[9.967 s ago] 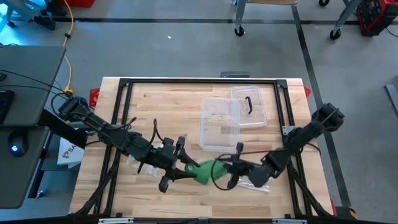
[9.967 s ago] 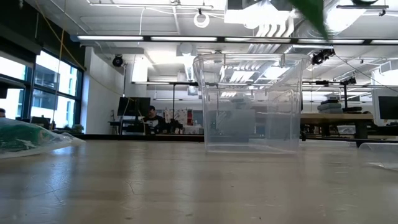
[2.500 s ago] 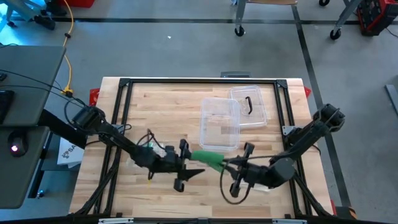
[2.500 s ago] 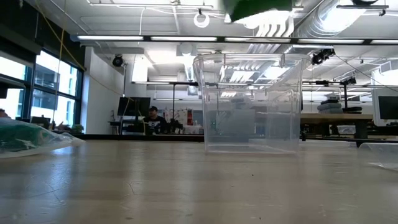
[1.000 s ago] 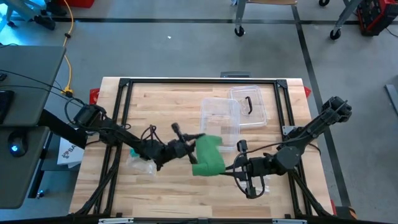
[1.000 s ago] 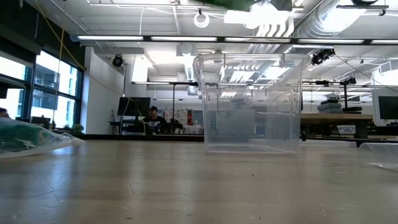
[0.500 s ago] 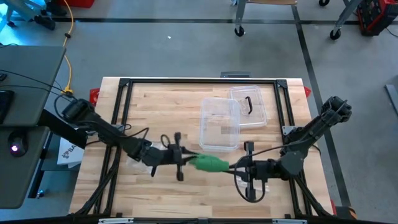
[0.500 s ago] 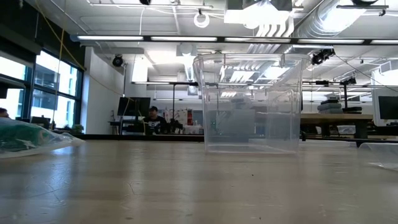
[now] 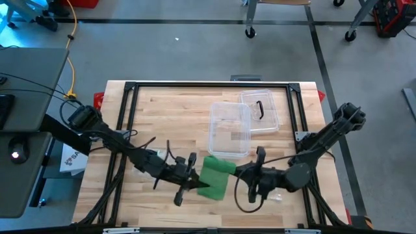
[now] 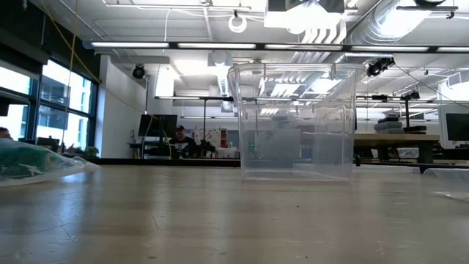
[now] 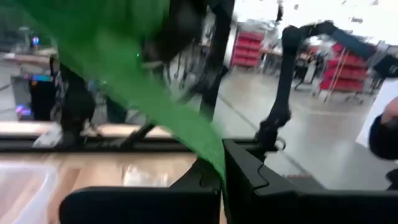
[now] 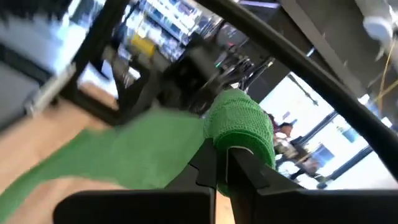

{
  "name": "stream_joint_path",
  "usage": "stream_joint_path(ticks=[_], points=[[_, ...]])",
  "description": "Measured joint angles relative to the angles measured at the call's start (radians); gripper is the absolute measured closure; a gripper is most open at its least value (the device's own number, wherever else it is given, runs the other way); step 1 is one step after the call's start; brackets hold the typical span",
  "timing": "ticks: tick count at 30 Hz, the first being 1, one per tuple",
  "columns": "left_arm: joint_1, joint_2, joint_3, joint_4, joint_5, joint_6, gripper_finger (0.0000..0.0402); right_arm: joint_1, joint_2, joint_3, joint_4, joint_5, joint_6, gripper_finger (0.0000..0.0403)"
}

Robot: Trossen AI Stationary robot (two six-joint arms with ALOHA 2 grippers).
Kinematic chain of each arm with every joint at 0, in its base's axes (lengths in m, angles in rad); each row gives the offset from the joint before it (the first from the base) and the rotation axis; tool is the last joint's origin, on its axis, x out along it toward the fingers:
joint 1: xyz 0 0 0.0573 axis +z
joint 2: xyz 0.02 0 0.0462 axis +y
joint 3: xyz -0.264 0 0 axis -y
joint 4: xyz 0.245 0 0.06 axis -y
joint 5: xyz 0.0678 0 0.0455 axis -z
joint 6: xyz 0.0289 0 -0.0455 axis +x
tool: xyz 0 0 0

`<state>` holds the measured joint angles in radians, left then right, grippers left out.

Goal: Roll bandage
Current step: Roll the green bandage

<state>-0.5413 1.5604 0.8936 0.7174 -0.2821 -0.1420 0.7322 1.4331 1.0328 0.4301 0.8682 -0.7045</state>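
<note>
In the high view the green bandage (image 9: 213, 175) hangs above the table's middle, a little toward 6 o'clock, stretched between the two arms. The left gripper (image 9: 194, 181) sits at the bandage's 9 o'clock side, its fingers (image 11: 249, 180) pressed together on the loose flat tail. The right gripper (image 9: 246, 171) at 3 o'clock is clamped on the wound core — its wrist view shows the tight green roll (image 12: 239, 127) pinched at the fingertips. The clear container (image 9: 229, 130) stands at 12 o'clock from the bandage, right next to it in the high view.

The step in hand looks like winding tail onto core. To do it well, the right wrist should turn steadily while the left keeps the strip taut and flat — slack or a skewed tail would make the roll cone out.
</note>
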Motion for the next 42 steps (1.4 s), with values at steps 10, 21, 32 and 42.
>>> stream_joint_path(ticks=[10,21,32,42], points=[[-0.003,-0.001,0.0,-0.003,0.029,-0.054,0.0382,0.009,0.117,0.0,0.007,0.125,-0.351,0.0391],[0.047,-0.019,0.0,-0.225,0.241,-0.25,0.0242,0.052,0.121,0.0,0.01,0.19,-0.456,0.0387],[0.093,-0.08,-0.001,-0.533,0.177,-0.297,0.0216,0.089,0.121,0.0,0.059,0.217,-0.503,0.0387],[-0.092,-0.224,0.001,-0.302,-0.322,0.147,0.0249,0.093,0.121,0.0,0.069,0.213,-0.481,0.0386]])
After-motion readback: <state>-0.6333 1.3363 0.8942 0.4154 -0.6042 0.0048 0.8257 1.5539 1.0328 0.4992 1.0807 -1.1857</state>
